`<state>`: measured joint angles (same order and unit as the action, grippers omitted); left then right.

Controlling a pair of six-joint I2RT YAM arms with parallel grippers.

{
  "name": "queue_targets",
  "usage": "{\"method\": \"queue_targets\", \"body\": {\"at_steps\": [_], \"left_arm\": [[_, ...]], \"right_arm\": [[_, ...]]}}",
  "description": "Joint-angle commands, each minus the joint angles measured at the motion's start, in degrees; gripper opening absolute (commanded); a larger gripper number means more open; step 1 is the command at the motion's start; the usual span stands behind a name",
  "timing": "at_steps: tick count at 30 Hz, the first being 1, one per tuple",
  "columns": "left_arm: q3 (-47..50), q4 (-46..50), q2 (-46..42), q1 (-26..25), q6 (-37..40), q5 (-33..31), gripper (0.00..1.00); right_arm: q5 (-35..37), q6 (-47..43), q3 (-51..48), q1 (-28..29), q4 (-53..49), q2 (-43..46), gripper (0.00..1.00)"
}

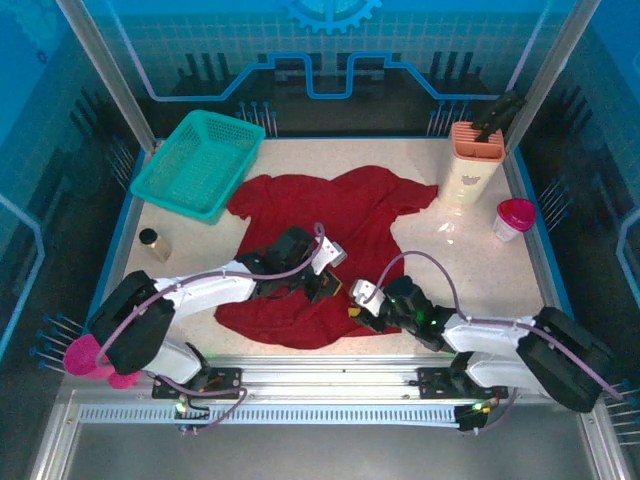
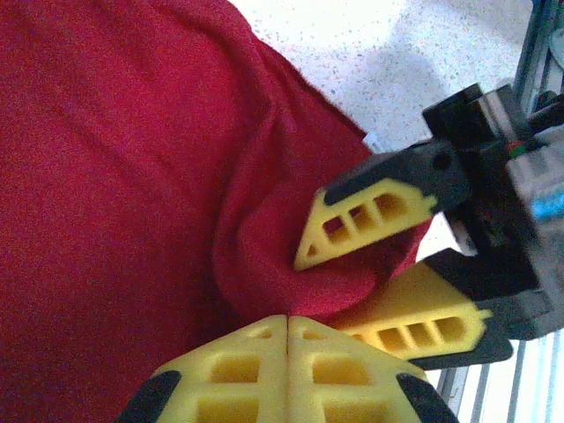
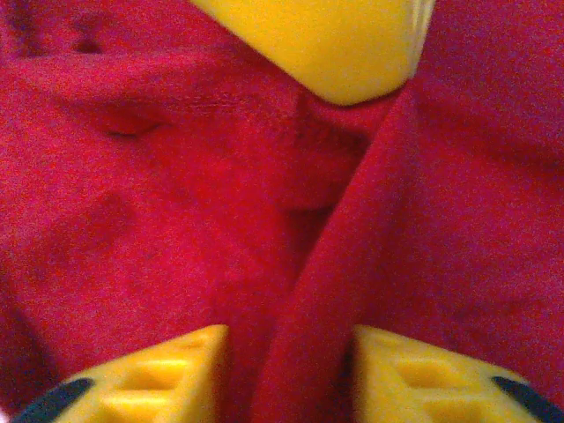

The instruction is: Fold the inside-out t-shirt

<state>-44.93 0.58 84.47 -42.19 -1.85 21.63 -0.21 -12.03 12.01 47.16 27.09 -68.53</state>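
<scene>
Two grippers meet at the near-right part of the inside-out t-shirt (image 1: 330, 215). The shirt lies rumpled and unfolded mid-table (image 1: 470, 270), its far-left edge close to the teal basket (image 1: 172, 203) and its near edge towards the arm bases. The left gripper (image 1: 325, 283) has its pads pressed flat together, and creases in the cloth run in to its tips, so it looks to be nipping a small pinch of fabric. The right gripper (image 1: 357, 297) sits just beside it, jaws part-way apart astride a raised ridge of cloth. In the right wrist view the ridge stands between its fingers (image 3: 159, 379), touching one and seemingly clear of the other, so not clamped as far as I can tell. Judged step: securing a two-point hold on one bunched fold, ahead of any actual folding; no neat crease is laid yet. The next move calls for the right jaws to bite the ridge firmly, then for both arms to draw apart and tension the fabric flat. Risk: grabbing both layers together.
</scene>
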Motion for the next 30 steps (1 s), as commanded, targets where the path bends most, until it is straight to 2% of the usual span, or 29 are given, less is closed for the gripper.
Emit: {"method": "queue_targets", "body": {"at_steps": [1,3,4,8,12,15,18,20,21,24,26,30], "left_arm": [[0.03,-1.59,-1.23,0.35,-1.05,2.73,0.0],[1.32,-1.8,-2.24,0.55,-0.75,1.23,0.01],[2.25,-2.11,-2.69,0.6,-0.55,0.0,0.05],[6.83,-6.11,-2.79,0.4,-0.33,-1.28,0.32],[10.32,-9.66,-2.69,-2.84,1.22,-0.87,0.4],[11.76,-8.99,-2.91,-8.65,4.03,-7.1,0.46],[12.31,-7.76,-2.22,-12.41,4.62,-16.64,0.47],[12.23,-6.11,-2.45,-12.59,3.27,-25.58,0.46],[12.23,-5.34,-3.11,-12.62,3.63,-28.04,0.43],[12.95,-5.21,-7.09,-12.03,5.14,-31.41,0.16],[13.86,-6.06,-10.18,-10.2,6.42,-26.97,0.02],[14.28,-4.94,-13.89,-4.95,6.17,-15.15,0.0]], "right_arm": [[12.05,0.87,2.4,0.95,8.94,-1.06,0.0],[15.44,2.68,2.4,0.59,7.93,1.01,0.0],[15.72,3.57,2.47,-0.03,7.03,2.6,0.0],[8.19,7.42,3.13,-5.79,0.03,8.17,0.0],[2.33,10.74,3.06,-11.54,-1.24,10.06,0.0],[-1.55,12.39,3.81,-15.46,-1.63,9.51,0.0],[-6.49,13.25,4.69,-18.55,-1.41,8.2,0.0],[-9.15,13.91,5.08,-20.19,-1.22,7.34,0.0],[-10.18,14.21,5.27,-20.93,-1.13,7.04,0.0],[-14.55,14.89,5.73,-23.38,-0.21,5.47,0.0],[-17.44,15.18,6.63,-24.94,0.45,3.48,0.03],[-17.51,15.04,8.65,-25.71,2.45,-2.22,0.16]]}}
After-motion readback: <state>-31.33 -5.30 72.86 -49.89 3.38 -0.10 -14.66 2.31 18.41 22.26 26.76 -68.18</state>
